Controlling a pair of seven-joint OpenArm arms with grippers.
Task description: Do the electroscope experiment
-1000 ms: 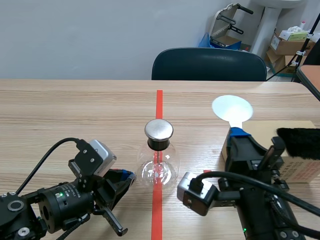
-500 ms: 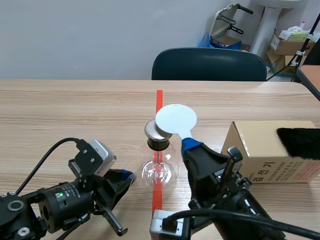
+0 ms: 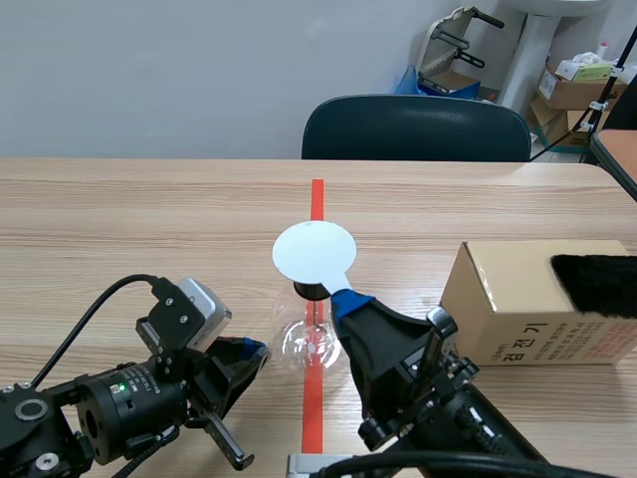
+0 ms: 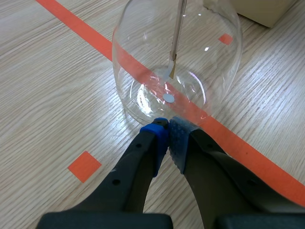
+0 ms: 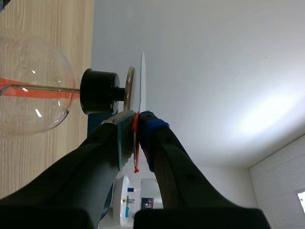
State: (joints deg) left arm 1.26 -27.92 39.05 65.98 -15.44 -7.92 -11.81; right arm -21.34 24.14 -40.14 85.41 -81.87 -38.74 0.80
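- Electroscope (image 3: 315,344) was stood on the tape line (image 3: 317,199) at mid-table, its metal cap (image 5: 129,90) covered by the white disc (image 3: 315,253).
- The disc's handle was pinched in the right gripper (image 3: 348,302), close against the cap, presumably so charge could pass.
- The left gripper (image 4: 167,131) was closed on nothing, tips beside the glass base.

— Where is the electroscope (image 3: 317,344)?
— On the tape line (image 3: 317,199), mid-table (image 3: 119,219). The disc (image 3: 314,253) sits just over its cap (image 5: 129,90).
— And around it?
— The left gripper (image 3: 254,351) is just left of it, the box (image 3: 528,309) to its right, and the chair (image 3: 416,129) behind the table.
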